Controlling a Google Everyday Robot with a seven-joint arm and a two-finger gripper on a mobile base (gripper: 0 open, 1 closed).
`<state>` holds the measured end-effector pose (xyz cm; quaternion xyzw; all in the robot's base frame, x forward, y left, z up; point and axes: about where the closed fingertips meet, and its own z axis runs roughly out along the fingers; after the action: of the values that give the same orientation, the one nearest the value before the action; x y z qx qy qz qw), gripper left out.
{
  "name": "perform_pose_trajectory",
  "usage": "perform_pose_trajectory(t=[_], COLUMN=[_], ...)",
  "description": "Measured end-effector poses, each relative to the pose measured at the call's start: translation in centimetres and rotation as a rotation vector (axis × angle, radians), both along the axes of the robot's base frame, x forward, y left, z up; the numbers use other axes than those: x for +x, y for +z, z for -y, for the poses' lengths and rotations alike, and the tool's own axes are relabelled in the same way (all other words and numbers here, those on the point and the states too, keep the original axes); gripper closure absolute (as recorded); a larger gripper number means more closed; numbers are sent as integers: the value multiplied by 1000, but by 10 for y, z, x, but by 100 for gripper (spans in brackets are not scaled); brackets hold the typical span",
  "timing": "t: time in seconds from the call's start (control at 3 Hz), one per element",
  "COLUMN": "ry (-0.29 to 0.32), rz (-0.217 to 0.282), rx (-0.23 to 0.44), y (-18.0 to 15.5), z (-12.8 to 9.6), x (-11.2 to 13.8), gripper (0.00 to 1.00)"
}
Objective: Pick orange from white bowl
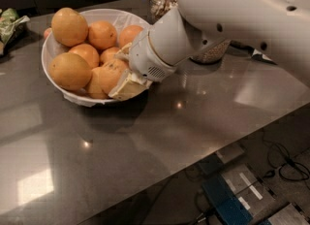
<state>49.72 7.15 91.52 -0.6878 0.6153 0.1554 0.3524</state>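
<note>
My gripper (119, 73) sits at the near right rim of the white bowl (44, 56), against an orange (107, 72) inside the bowl; I cannot tell whether it is gripping. I'd close squarely on that one fruit, then lift straight up past the rim

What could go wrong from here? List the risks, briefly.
1. The gripper is at the near rim of the bowl, against an orange low in the heap. Pulling it out may set the neighbouring oranges rolling, perhaps over the rim.
2. Pressure on that rim could tip or slide the bowl on the smooth counter.
3. The orange, round and wedged among others, may slip free on the lift.
</note>
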Motion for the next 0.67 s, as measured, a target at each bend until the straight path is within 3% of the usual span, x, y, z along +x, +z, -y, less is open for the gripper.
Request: perform_pose_trajectory(t=[0.33, 0.67], ry=[0, 29], rz=[0, 50], rx=[0, -4], y=[0, 23], z=[0, -5], x=[0, 4], gripper=[100, 100])
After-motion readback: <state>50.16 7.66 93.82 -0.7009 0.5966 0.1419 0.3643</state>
